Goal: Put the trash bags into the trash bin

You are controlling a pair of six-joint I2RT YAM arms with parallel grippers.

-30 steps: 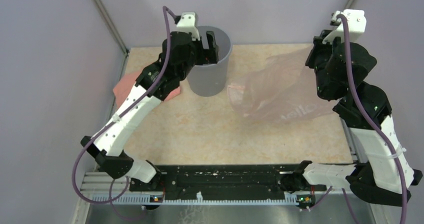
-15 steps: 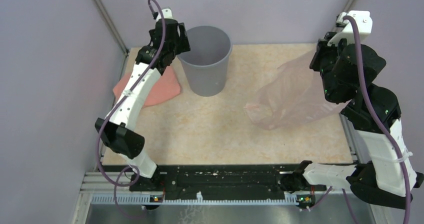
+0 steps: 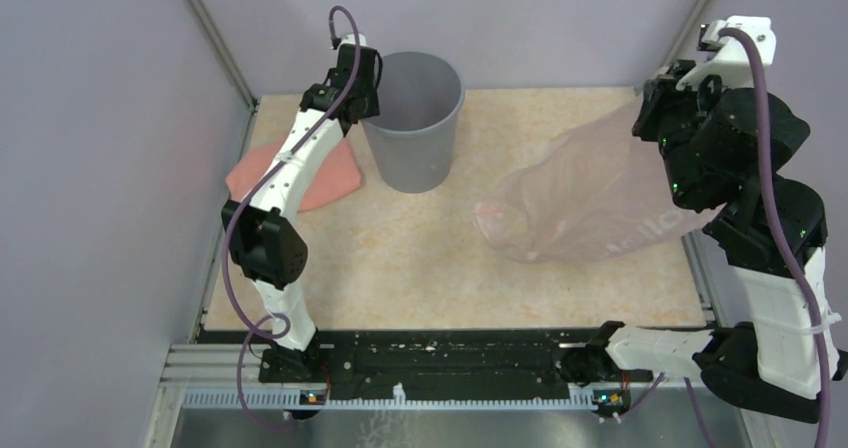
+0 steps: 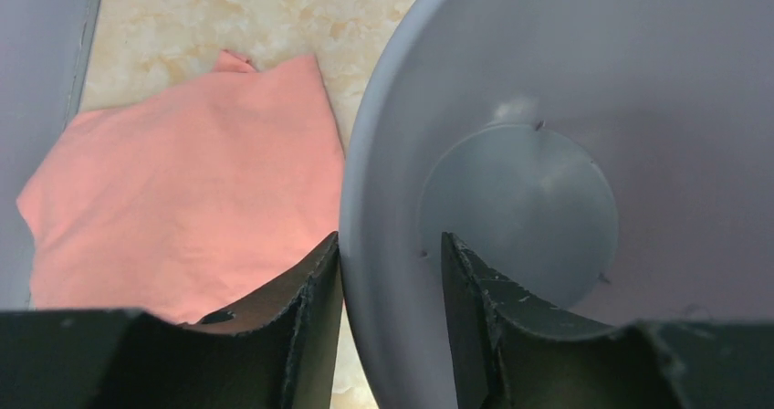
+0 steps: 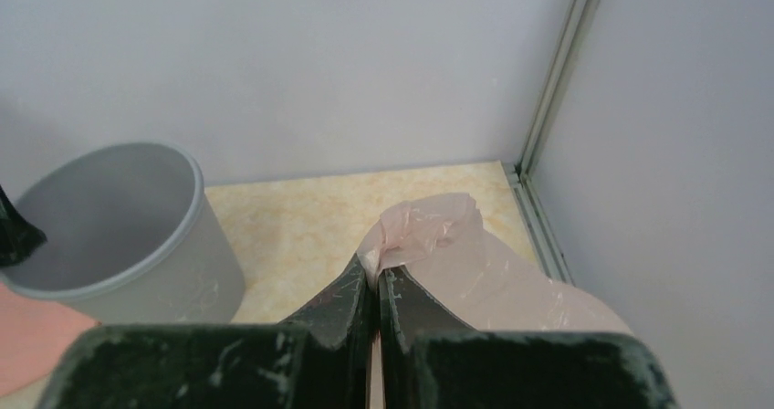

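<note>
The pale-pink translucent trash bag (image 3: 590,203) hangs from my right gripper (image 3: 655,98), which is raised at the far right. In the right wrist view the jaws (image 5: 374,267) are shut on a bunched bit of the bag's film (image 5: 429,231). The bag's lower end trails towards the table's middle. The grey trash bin (image 3: 410,148) stands upright at the back, with nothing inside. My left gripper (image 3: 360,93) is at its left rim. In the left wrist view the gripper (image 4: 390,240) straddles the rim (image 4: 365,153), one finger outside and one inside, with a gap still between them.
A salmon-pink cloth (image 3: 335,178) lies flat on the table left of the bin, partly under my left arm, and shows in the left wrist view (image 4: 183,208). Grey walls close in the back and both sides. A metal rail (image 3: 700,268) edges the table's right side.
My left arm came down from above the bin to its left rim, and its jaws narrowed over that rim. My right gripper barely moved, still holding the bag.
</note>
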